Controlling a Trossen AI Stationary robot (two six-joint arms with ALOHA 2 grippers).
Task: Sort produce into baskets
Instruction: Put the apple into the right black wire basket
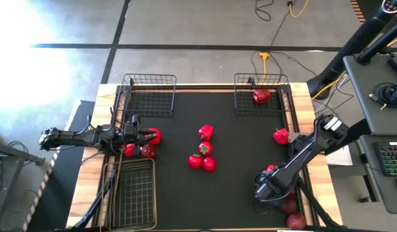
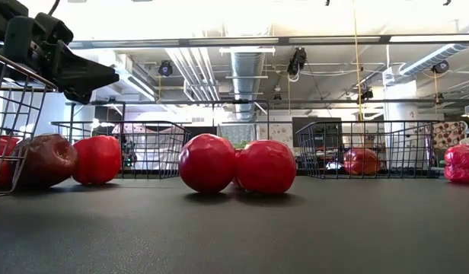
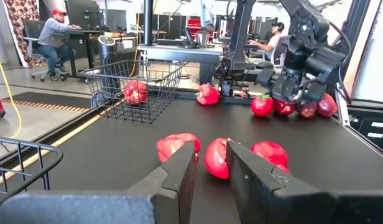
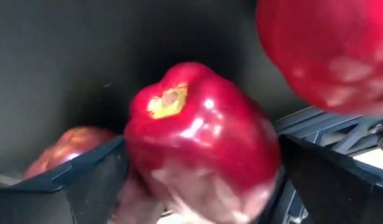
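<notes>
My right gripper (image 1: 268,188) is at the table's near right, pointing down, shut on a red bell pepper (image 4: 198,137). Other red fruit lie beside it (image 1: 271,169) and nearer the edge (image 1: 290,206). My left gripper (image 3: 210,165) is open and empty, level above the mat at the left, pointing toward the table's right. Below it lie three red fruit, two bright ones (image 1: 154,135) and a darker one (image 1: 147,152). Several tomatoes and a pepper (image 1: 205,132) sit mid-table. The far-right basket (image 1: 279,96) holds one pepper (image 1: 261,96). My right gripper has the red bell pepper between its two fingers (image 4: 92,180), one on each flank (image 4: 138,155), coming from above. The pepper's stem end (image 4: 168,99) faces the wrist camera. I cannot tell whether it is lifted clear of the mat.
An empty basket (image 1: 149,95) stands at the far left, and a longer one (image 1: 131,193) at the near left, close under my left arm. A lone pepper (image 1: 280,136) lies by the right edge. People sit at desks beyond the table.
</notes>
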